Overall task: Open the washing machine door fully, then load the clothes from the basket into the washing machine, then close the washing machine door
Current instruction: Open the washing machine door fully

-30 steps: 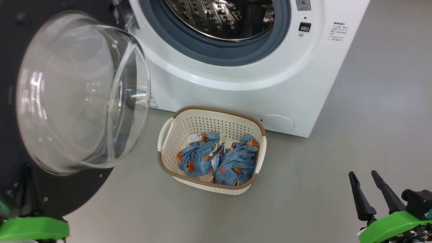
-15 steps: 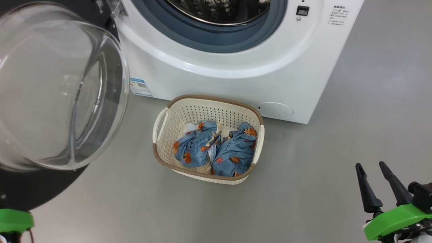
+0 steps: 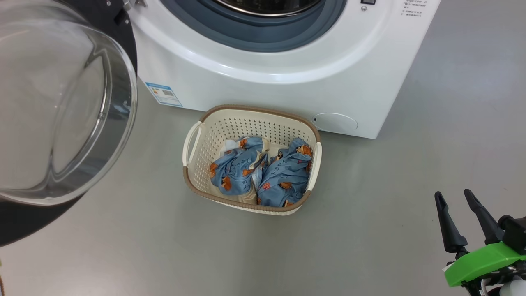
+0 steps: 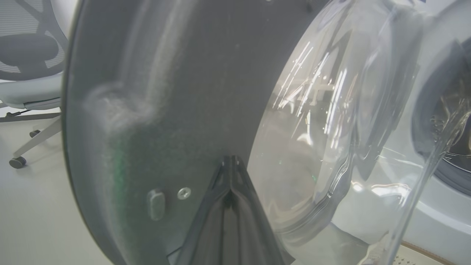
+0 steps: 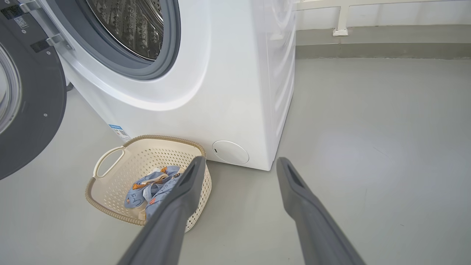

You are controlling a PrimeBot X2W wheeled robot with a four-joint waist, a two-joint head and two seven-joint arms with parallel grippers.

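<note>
The washing machine [image 3: 267,82] stands at the top of the head view, with its grey seal and steel drum [image 5: 128,29] exposed. Its round black washing machine door [image 3: 53,102] is swung out to the left, glass porthole bulging toward me. In the left wrist view my left gripper [image 4: 230,162] is shut, its tips close against the door's dark inner face [image 4: 165,92] beside the porthole [image 4: 323,129]. The cream basket [image 3: 254,109] sits on the floor before the machine with the blue bear-print clothes [image 3: 263,172] inside. My right gripper [image 3: 453,194] is open and empty, right of the basket [image 5: 162,138].
Grey floor spreads to the right of the machine [image 5: 368,147], ending at a low wall ledge [image 5: 368,40]. A wheeled office chair [image 4: 29,73] stands beyond the door's outer edge. A round white service flap [image 3: 335,122] sits low on the machine's front.
The head camera has tilted down, shifting the whole picture up. The door has swung further left, uncovering the blue label. The left arm's green part has left the head view.
</note>
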